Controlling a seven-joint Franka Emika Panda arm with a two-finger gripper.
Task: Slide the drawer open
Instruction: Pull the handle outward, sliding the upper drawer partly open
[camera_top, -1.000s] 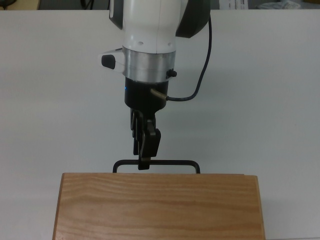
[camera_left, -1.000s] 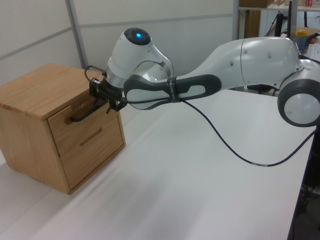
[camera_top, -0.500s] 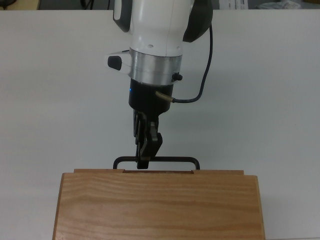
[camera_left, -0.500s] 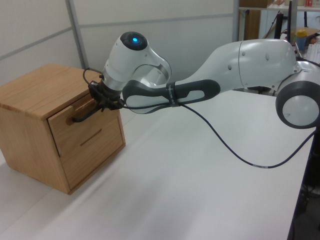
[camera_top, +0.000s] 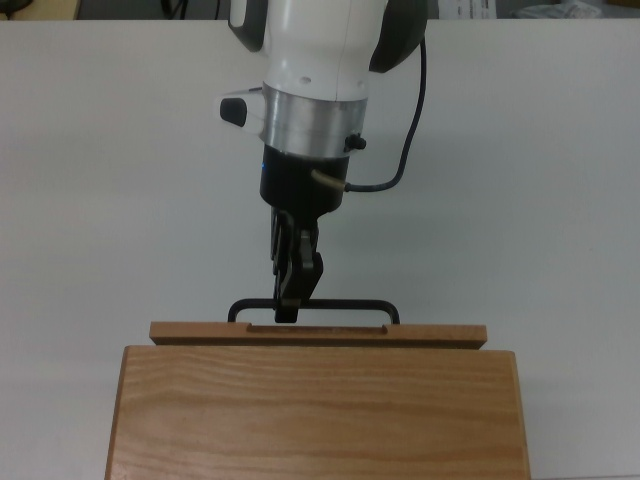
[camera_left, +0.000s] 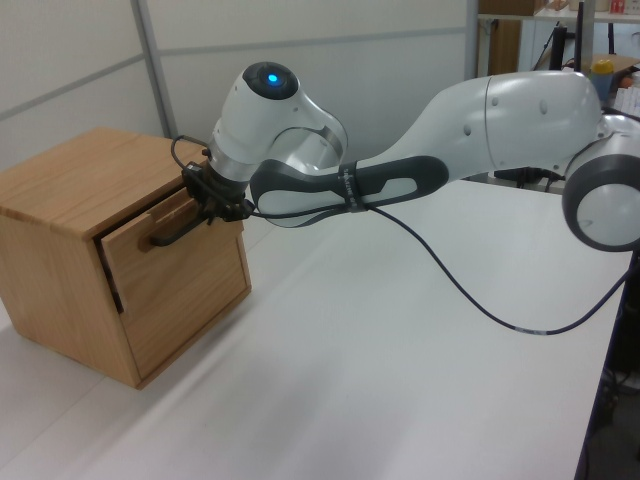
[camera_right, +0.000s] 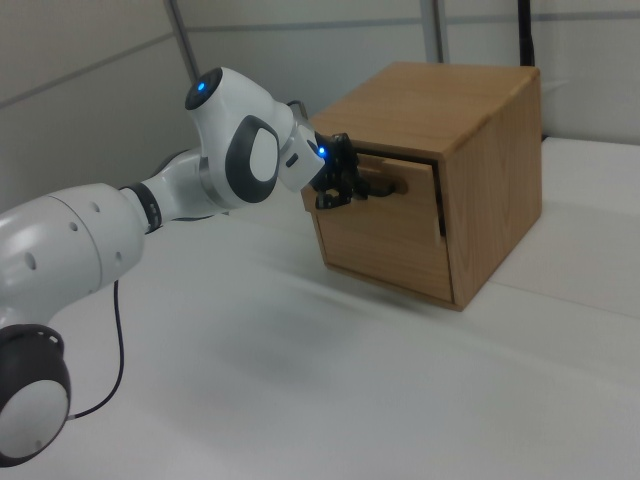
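Since a second ago the drawer (camera_top: 318, 334) has slid out of the cabinet (camera_top: 318, 412); its front edge now shows as a strip in the lower middle of the top view, with a dark gap beside it in the left view. It sits only slightly open. The end effector (camera_top: 288, 312) is clamped on the handle (camera_top: 350, 304) somewhat toward the top view's left of its middle. The drawer looks like stiff, light wood that should run straight; the thin metal bar is the only sensible hold, and a grip nearer its middle would resist skewing. The white surface (camera_top: 120, 200) fills the rest. No labels or writing can be read.
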